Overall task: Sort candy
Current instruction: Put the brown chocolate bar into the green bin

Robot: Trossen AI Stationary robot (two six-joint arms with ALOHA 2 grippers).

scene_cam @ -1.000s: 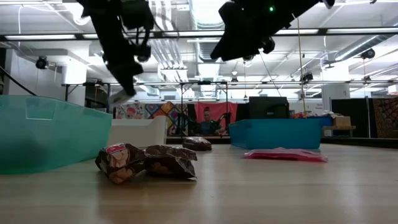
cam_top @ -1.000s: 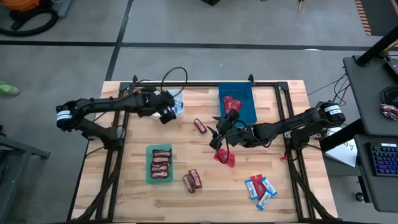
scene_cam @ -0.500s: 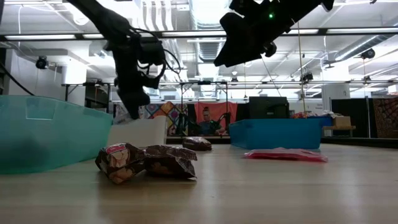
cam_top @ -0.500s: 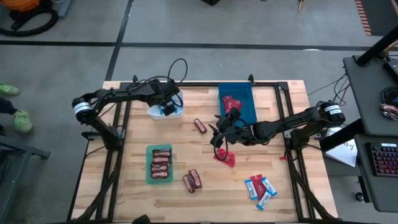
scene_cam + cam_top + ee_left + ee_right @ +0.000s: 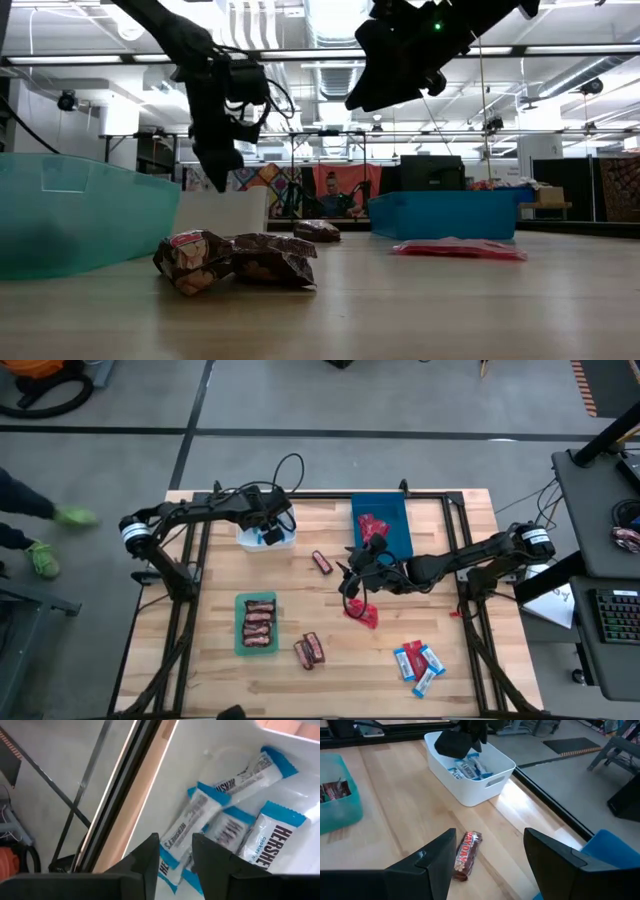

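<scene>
Over the white bin (image 5: 262, 541) at the table's far left, my left gripper (image 5: 176, 855) points down, open. The bin holds several blue-and-white bars (image 5: 235, 822), and one bar (image 5: 186, 822) lies below the gap between the fingers. My right gripper (image 5: 490, 865) hangs open and clear above the table's middle, near a red packet (image 5: 362, 613). A brown bar (image 5: 466, 854) lies flat on the wood ahead of it. Two more brown bars (image 5: 309, 649) and several blue-and-white bars (image 5: 418, 662) lie loose near the front edge.
A green bin (image 5: 256, 623) with brown bars stands front left. A blue bin (image 5: 385, 525) with red packets stands at the far edge. Black frame rails (image 5: 330, 494) run along the table's far side and both ends. Bare wood lies between the bins.
My left gripper has gone down and toward the far edge, ending above the white bin's inside. A pale bar that showed at its fingertips in the low view one second ago no longer shows there. My right gripper has kept still.
</scene>
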